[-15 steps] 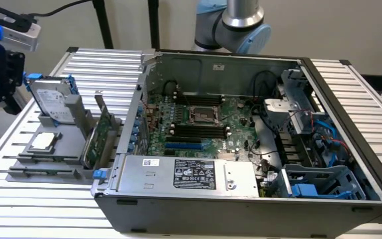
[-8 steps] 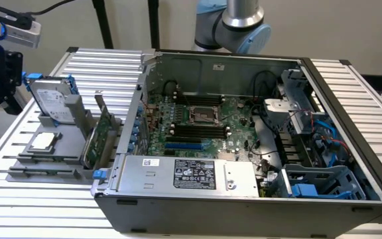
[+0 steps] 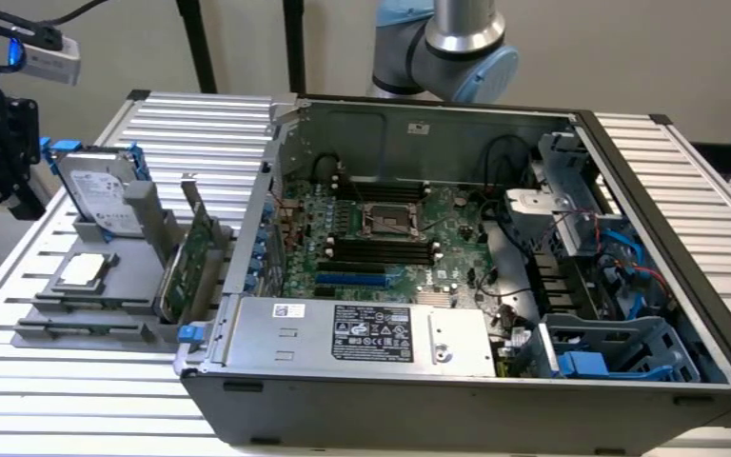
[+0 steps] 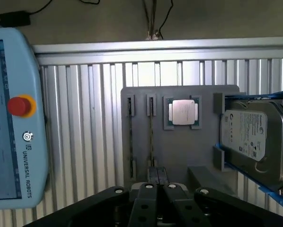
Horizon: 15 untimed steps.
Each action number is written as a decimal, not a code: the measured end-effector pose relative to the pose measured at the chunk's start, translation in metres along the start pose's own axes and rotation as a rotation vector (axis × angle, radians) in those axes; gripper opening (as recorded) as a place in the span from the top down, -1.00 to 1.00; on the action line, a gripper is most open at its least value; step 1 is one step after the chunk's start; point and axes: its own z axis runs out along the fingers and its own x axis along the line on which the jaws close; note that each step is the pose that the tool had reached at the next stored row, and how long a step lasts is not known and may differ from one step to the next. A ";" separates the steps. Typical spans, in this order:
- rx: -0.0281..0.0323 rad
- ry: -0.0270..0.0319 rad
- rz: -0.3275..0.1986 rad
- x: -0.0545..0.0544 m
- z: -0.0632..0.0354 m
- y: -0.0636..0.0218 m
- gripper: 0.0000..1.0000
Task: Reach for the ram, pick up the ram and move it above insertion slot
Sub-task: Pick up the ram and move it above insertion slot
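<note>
the gripper (image 4: 156,174) hangs with its fingers pressed together and nothing between them, tips in line with the ram (image 4: 151,127) and just short of its near end. the ram stands on its long edge in a narrow groove of the grey holder (image 4: 179,156), likely so its upper edge is free to pinch. a second groove runs just beside it and the cpu (image 4: 183,112) sits near on the other side, so side room is tight. in the exterior view the holder lies at 9 o'clock from the open case (image 3: 467,400); the upright expansion card (image 3: 190,271) and the case wall stand between it and the insertion slot (image 3: 379,249)
</note>
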 end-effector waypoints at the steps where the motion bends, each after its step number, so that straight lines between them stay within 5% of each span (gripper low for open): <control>1: -0.0001 0.0000 -0.001 0.000 0.0000 0.0000 0.79; 5: -0.0002 0.0001 -0.001 0.000 -0.0001 -0.0002 0.76; 6: -0.0001 0.0001 -0.001 0.000 -0.0001 -0.0002 0.52; 9: -0.0003 0.0001 -0.001 0.000 -0.0001 -0.0002 0.29; 15: -0.0002 0.0001 -0.001 0.002 0.0056 -0.0002 0.15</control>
